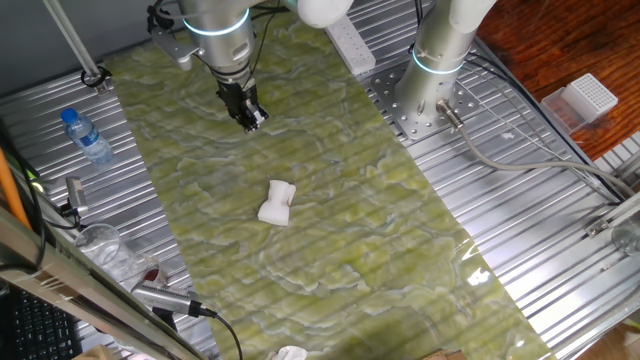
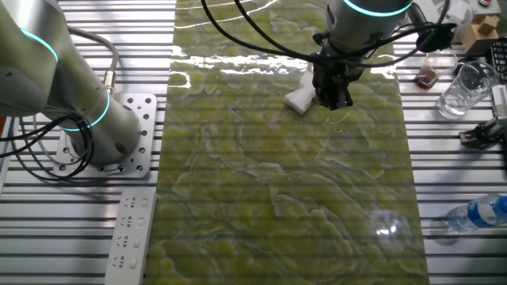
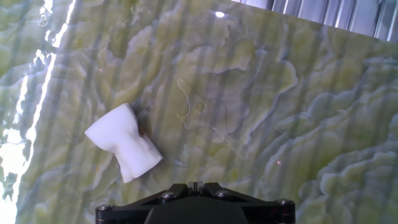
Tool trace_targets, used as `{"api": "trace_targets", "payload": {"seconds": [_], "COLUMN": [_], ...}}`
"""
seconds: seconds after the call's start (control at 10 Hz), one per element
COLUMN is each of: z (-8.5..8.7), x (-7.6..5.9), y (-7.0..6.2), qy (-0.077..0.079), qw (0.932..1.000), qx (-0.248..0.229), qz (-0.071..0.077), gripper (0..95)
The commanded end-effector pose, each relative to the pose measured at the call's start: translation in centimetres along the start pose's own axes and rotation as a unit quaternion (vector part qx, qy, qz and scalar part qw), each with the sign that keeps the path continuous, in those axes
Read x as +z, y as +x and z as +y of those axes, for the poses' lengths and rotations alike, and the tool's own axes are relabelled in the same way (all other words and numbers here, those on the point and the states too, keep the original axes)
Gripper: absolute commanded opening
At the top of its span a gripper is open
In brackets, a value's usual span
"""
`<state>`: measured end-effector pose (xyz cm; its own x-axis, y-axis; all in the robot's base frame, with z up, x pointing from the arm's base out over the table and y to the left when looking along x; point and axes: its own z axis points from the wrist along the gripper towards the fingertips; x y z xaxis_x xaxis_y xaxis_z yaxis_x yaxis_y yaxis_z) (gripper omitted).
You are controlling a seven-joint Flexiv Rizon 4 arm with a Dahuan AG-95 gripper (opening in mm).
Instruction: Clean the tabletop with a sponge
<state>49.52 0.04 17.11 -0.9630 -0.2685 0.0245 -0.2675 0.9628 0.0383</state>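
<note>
The sponge [image 1: 277, 202], a small white block with a pinched waist, lies on the green-yellow marbled tabletop [image 1: 330, 230] near its middle. It also shows in the other fixed view [image 2: 298, 98] and at the lower left of the hand view [image 3: 124, 142]. My gripper [image 1: 251, 116] hangs above the sheet, apart from the sponge and farther back. Its fingers are closed together with nothing between them. In the other fixed view the gripper [image 2: 337, 99] stands just right of the sponge. In the hand view only the gripper's tips [image 3: 194, 185] show at the bottom edge.
A second arm's base [image 1: 435, 70] and a white power strip [image 1: 350, 45] stand on the ribbed metal at the back. A water bottle [image 1: 85, 135] and a glass [image 2: 463, 87] lie off the sheet. A ragged white scrap [image 1: 290, 352] is at the sheet's front edge.
</note>
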Motion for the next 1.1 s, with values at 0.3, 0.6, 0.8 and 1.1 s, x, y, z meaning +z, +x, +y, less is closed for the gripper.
{"api": "trace_targets", "payload": {"seconds": [0.3, 0.6, 0.8, 1.1], "z": [0.04, 0.02, 0.01, 0.01], "x": [0.07, 0.13, 0.16, 0.16], "y": [0.09, 0.08, 0.09, 0.1], "qy": [-0.001, 0.0, 0.0, 0.0], "qw": [1.0, 1.0, 1.0, 1.0], "qx": [0.008, 0.007, 0.008, 0.007], "qz": [-0.001, -0.003, -0.003, -0.003], "gripper": [0.0, 0.0, 0.0, 0.0]}}
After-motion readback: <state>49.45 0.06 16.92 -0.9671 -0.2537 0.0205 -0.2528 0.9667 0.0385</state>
